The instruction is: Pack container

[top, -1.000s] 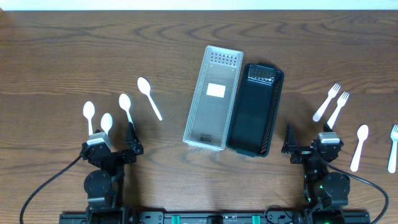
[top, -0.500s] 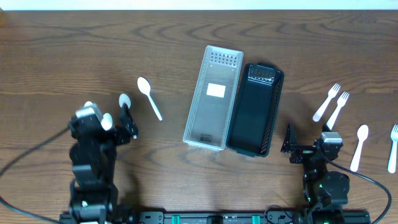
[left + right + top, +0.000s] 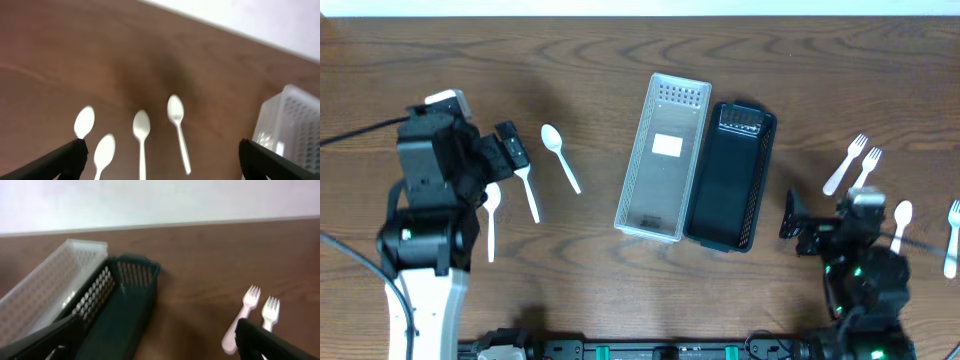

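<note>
White container (image 3: 663,158): long perforated tray, centre of the overhead frame, lying on the desk (image 3: 620,60) with its long axis running top to bottom and slightly tilted; a pale rectangular patch (image 3: 667,144) shows on its floor. Black container (image 3: 730,176): same form, just beside the white one on the frame's right, long sides touching or nearly so. Spoons, white plastic, left of the containers: four in the left wrist view, bowls toward the top of the frame, namely a far-left spoon (image 3: 84,121), a second spoon (image 3: 104,150), a third spoon (image 3: 141,130) and a fourth spoon (image 3: 177,125) nearest the white container. Forks, white plastic, right of the containers: a pair of forks (image 3: 853,166) side by side at right centre, and a single fork (image 3: 952,238) at the right edge. Extra spoon (image 3: 900,222): between the pair and the single fork, partly hidden by the right arm. Left end effector (image 3: 161,147): above the spoon group, fingers spread wide. Right end effector (image 3: 157,325): lower right of the overhead frame, fingers spread wide, facing the far edge of the desk.
</note>
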`<state>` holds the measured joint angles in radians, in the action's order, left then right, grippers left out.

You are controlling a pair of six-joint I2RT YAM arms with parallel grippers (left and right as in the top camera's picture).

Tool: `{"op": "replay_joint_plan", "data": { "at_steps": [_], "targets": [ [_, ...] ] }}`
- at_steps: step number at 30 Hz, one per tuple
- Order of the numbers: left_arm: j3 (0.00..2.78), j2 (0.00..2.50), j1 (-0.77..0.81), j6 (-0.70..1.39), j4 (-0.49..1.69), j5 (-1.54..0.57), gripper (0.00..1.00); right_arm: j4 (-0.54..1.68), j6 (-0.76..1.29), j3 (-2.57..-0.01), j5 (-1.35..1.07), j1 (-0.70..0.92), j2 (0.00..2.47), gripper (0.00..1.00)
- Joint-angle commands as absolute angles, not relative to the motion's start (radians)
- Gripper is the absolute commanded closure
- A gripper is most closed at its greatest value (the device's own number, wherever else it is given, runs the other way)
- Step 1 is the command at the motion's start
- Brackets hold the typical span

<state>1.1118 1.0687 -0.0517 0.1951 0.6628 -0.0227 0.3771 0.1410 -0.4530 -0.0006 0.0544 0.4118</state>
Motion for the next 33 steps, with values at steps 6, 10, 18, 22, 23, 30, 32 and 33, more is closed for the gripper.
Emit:
{"op": "replay_joint_plan", "data": {
  "at_steps": [6, 10, 18, 22, 23, 30, 32, 33],
  "targets": [
    [1.139, 1.125, -0.055, 0.136, 0.756, -0.02, 0.02, 0.788, 0.122, -0.93, -0.006, 0.015, 0.907, 0.01],
    [1.139, 1.122, -0.055, 0.136, 0.768, -0.019, 0.02, 0.946, 0.126, -1.103, -0.098, -0.032, 1.153, 0.01],
    [1.135, 1.123, -0.055, 0.144, 0.789, -0.019, 0.01, 0.93, 0.175, -1.149, -0.026, -0.043, 1.396, 0.82],
    [1.135, 1.123, -0.055, 0.144, 0.793, -0.02, 0.01, 0.898, 0.205, -1.149, 0.015, -0.043, 1.514, 0.99],
    [1.135, 1.123, -0.055, 0.144, 0.793, -0.02, 0.01, 0.886, 0.205, -1.149, 0.013, -0.043, 1.543, 0.99],
    [1.135, 1.123, -0.055, 0.163, 0.803, -0.02, 0.02, 0.814, 0.147, -1.149, -0.111, -0.038, 1.676, 0.98],
    [1.135, 1.123, -0.055, 0.175, 0.807, -0.02, 0.02, 0.787, 0.127, -1.149, -0.185, -0.038, 1.694, 0.98],
    [1.135, 1.123, -0.055, 0.178, 0.807, -0.02, 0.02, 0.77, 0.117, -1.149, -0.229, -0.038, 1.699, 0.98]
  ]
}}
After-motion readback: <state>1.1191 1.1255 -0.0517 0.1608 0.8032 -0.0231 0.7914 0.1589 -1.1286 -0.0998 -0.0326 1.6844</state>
